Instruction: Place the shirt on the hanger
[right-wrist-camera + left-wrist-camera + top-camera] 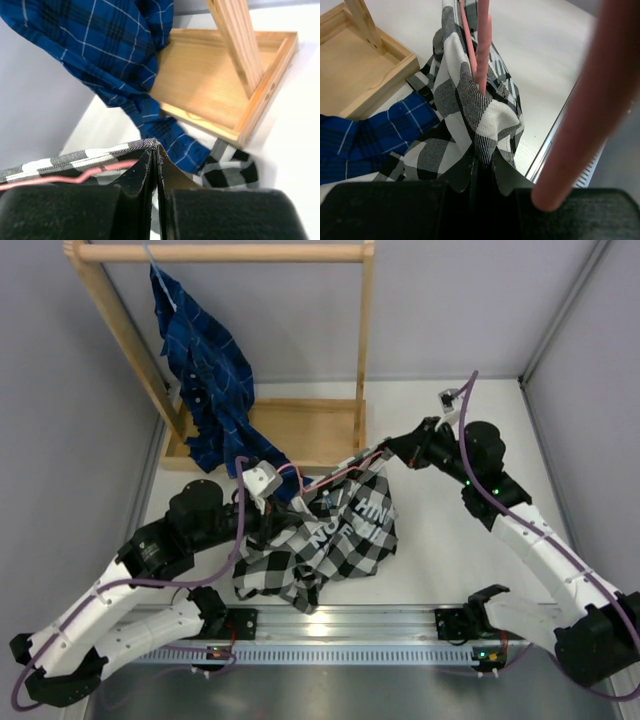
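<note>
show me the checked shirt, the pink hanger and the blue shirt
checked shirt [335, 545], top view, middle of the bunched fabric
pink hanger [483, 55], left wrist view, wire entering the fabric
blue shirt [205, 370], top view, hanging body

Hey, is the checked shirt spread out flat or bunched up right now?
Bunched: the shirt sags in crumpled folds, pinched by left gripper and right gripper.

Your left arm [90, 605] and right arm [545, 545] match: white link shells, black joint housings, a purple cable trailing along each. Black bases sit on the grey rail [340, 625], a green light at its right end. Jaws matte black.
</note>
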